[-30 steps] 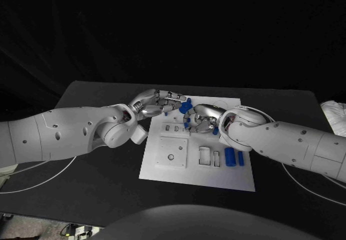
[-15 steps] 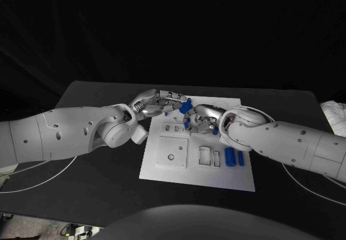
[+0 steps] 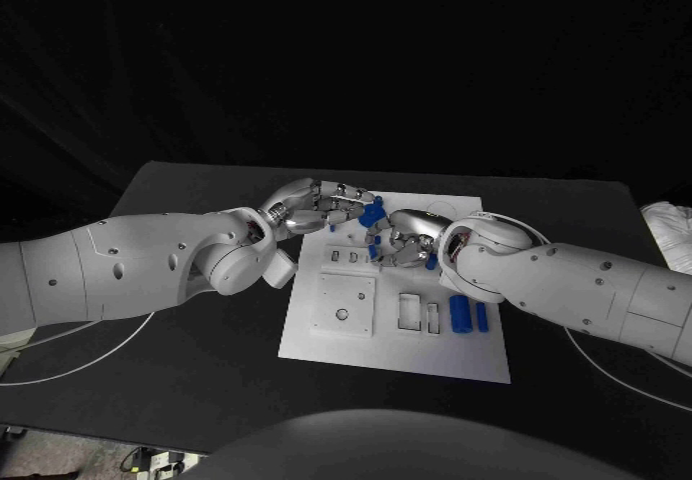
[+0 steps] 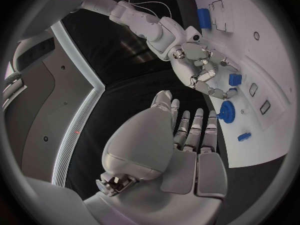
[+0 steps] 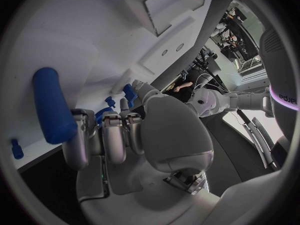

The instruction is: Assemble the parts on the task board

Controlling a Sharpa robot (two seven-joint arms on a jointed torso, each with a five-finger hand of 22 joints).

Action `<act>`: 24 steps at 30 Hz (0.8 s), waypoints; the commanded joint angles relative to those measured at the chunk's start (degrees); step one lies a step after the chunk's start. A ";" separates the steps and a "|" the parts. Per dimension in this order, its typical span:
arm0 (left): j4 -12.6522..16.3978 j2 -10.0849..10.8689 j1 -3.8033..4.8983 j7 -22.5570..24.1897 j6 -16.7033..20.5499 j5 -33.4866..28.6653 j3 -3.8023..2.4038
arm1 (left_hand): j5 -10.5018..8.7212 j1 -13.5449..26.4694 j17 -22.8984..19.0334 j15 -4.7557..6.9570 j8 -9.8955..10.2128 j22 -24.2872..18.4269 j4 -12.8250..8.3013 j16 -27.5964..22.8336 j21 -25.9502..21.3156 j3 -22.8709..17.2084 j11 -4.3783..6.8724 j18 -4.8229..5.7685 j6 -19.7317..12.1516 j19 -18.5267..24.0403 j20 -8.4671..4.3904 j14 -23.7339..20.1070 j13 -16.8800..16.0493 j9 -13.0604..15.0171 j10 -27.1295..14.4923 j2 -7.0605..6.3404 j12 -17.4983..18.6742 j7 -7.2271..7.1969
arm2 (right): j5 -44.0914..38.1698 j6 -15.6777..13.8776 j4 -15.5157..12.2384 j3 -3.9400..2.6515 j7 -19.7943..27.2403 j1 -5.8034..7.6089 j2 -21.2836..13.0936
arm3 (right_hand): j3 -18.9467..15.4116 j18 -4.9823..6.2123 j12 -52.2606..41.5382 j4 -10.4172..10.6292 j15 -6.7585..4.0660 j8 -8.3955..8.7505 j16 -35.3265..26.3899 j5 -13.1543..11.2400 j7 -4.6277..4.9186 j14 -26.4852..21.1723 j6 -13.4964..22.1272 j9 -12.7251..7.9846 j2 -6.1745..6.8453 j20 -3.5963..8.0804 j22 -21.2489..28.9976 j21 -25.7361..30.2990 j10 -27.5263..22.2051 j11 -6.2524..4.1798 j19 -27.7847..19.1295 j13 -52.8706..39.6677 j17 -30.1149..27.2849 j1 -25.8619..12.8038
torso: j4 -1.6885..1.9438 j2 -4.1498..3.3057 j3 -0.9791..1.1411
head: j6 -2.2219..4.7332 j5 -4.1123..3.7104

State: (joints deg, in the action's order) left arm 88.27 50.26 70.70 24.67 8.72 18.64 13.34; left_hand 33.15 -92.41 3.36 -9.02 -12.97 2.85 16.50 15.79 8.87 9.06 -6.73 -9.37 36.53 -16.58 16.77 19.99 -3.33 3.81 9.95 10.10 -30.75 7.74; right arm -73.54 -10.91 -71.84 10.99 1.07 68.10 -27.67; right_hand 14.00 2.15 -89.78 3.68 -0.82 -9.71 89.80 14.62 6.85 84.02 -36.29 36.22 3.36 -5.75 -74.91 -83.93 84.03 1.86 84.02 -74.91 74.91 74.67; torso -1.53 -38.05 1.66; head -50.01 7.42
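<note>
Black table (image 3: 173, 200) under a white task board (image 3: 361, 345), left hand (image 3: 320, 205) empty with fingers spread at its far edge, right hand (image 3: 404, 240) curled over the board near blue parts (image 3: 460, 313), grip unclear

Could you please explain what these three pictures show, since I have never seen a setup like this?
This is a robot with two white arms ending in silver hands, working at a black table. One picture looks down from its head; the round ones come from cameras at each wrist. On the table lies a white task board with slots and small blue parts, including a blue gear and a blue cylinder. The left hand and right hand reach over the board's far end. Whether either holds a part, I cannot tell.
</note>
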 commanded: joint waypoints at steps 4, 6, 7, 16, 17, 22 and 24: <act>0.08 -0.14 0.02 1.00 -0.20 0.09 -0.04 | -0.22 -0.11 -0.02 0.05 -0.07 -0.06 -0.06 0.04 -0.18 -0.11 -0.25 0.58 0.30 0.00 0.00 -0.16 -0.02 -0.01 0.24 0.05 0.22 0.16 | -0.46 -2.17 0.03 -0.02 1.55 -0.06 -0.30 | -2.06 -0.22 -0.22 0.64 0.22 1.27 0.20 -5.32 -0.06 5.98 1.38 -2.37 0.26 -0.11 -12.55 0.42 5.97 0.29 0.08 -15.09 15.09 -1.18 | 0.04 0.01 0.04 | 0.01 0.14; 0.00 -0.12 0.02 1.91 0.35 0.14 -0.04 | -2.64 -0.33 0.09 0.22 -0.12 0.02 -0.02 0.56 0.03 0.00 -0.26 0.60 0.53 -0.47 -0.03 0.44 -0.35 0.02 1.58 -0.46 -1.85 0.18 | 0.17 -4.01 0.06 -0.03 2.59 0.04 -0.52 | -3.32 -0.22 -0.22 1.24 0.11 1.44 0.20 -8.20 -0.18 5.98 1.37 -3.37 0.38 -0.06 -12.55 0.44 5.97 0.21 0.10 -15.09 15.09 -1.96 | 0.01 0.06 0.07 | 0.01 0.27; -0.03 -0.12 0.02 2.39 0.72 0.16 -0.04 | -5.35 0.18 0.19 0.44 -0.18 0.06 0.11 1.03 0.20 0.41 -0.37 0.55 0.70 -0.84 -0.05 1.11 -0.69 0.04 3.07 -0.65 -3.58 0.21 | 0.45 -4.64 0.01 -0.03 2.99 0.12 -0.66 | -3.77 -0.21 -0.22 1.50 0.10 1.52 0.20 -9.25 -0.21 5.98 1.45 -3.71 0.40 -0.03 -12.53 0.48 5.97 0.18 0.07 -15.09 15.09 -2.23 | 0.02 0.09 0.05 | 0.01 0.28; -0.16 -0.27 0.01 4.75 7.40 1.03 -0.04 | -22.66 5.04 0.68 1.80 -0.60 0.54 0.00 5.32 2.12 5.08 -0.67 -0.28 0.83 -5.09 -0.05 5.93 -1.85 0.14 6.29 -1.88 -7.87 0.66 | 4.36 -8.63 -1.60 -0.24 5.65 1.60 -2.39 | -7.18 0.00 -0.22 4.35 0.07 1.75 0.20 -11.79 -0.13 5.98 1.77 -5.52 0.85 0.06 -12.25 1.24 5.97 0.20 -0.56 -15.09 15.09 -5.02 | 0.04 -0.04 0.05 | 0.01 0.73; -0.21 -0.27 0.01 4.64 8.33 1.28 -0.04 | -24.86 6.16 0.66 1.77 -0.72 0.59 -0.02 5.50 2.34 5.62 -0.79 -0.22 0.83 -5.62 -0.04 5.86 -1.91 0.17 6.30 -1.97 -8.18 0.85 | 5.44 -8.89 -1.63 -0.29 5.97 1.93 -2.49 | -7.43 0.01 -0.22 4.58 0.08 1.69 0.20 -11.82 -0.12 5.98 1.64 -5.60 0.90 0.06 -12.24 1.28 5.97 0.21 -0.59 -15.09 15.09 -5.23 | -0.04 -0.06 0.09 | 0.01 0.80; -0.10 -0.08 0.01 4.56 13.00 3.35 -0.04 | -27.61 8.00 0.73 2.05 -1.74 1.92 -0.20 7.40 6.66 6.50 -0.93 -0.87 0.18 -14.44 -0.39 6.20 -2.31 0.22 6.37 -3.53 -10.29 1.19 | 9.05 -9.12 -2.45 -0.40 7.80 3.41 -4.04 | -9.74 0.07 -0.22 6.91 0.22 1.57 0.20 -11.83 0.13 5.98 1.22 -6.26 0.52 -0.01 -12.15 1.55 5.97 0.41 -0.84 -15.09 15.09 -7.64 | 0.04 0.05 -0.08 | 0.01 0.53; 0.03 -0.05 0.01 4.64 14.74 4.33 -0.04 | -26.96 8.13 0.91 2.36 -2.28 2.41 -0.26 9.06 8.06 6.15 -0.77 -1.01 -0.36 -18.11 -1.65 6.47 -2.54 0.19 6.10 -4.36 -11.56 1.23 | 11.65 -8.80 -3.32 -0.41 8.81 3.88 -5.23 | -10.68 0.12 -0.22 9.76 0.38 1.64 0.20 -11.46 0.21 5.98 1.30 -6.75 -1.99 -0.13 -12.09 1.74 5.97 0.51 -1.02 -15.09 15.09 -10.52 | 0.13 0.04 -0.03 | 0.01 0.62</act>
State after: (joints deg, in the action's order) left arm 88.06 50.27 70.69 27.89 18.20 20.38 13.34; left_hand 5.90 -84.09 4.19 -6.85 -15.09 5.11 16.25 24.42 16.48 15.16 -7.76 -9.37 36.51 -33.60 15.44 26.26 -5.80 4.00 16.09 6.29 -41.96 9.04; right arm -66.86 -18.67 -74.74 10.57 6.66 71.88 -32.55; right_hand 3.49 2.15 -89.78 12.72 -0.82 -8.28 89.80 3.10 6.86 84.02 -34.90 29.59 1.74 -5.99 -74.95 -82.37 84.03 1.85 83.35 -74.91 74.91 64.91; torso -1.52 -38.02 1.64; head -50.01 8.02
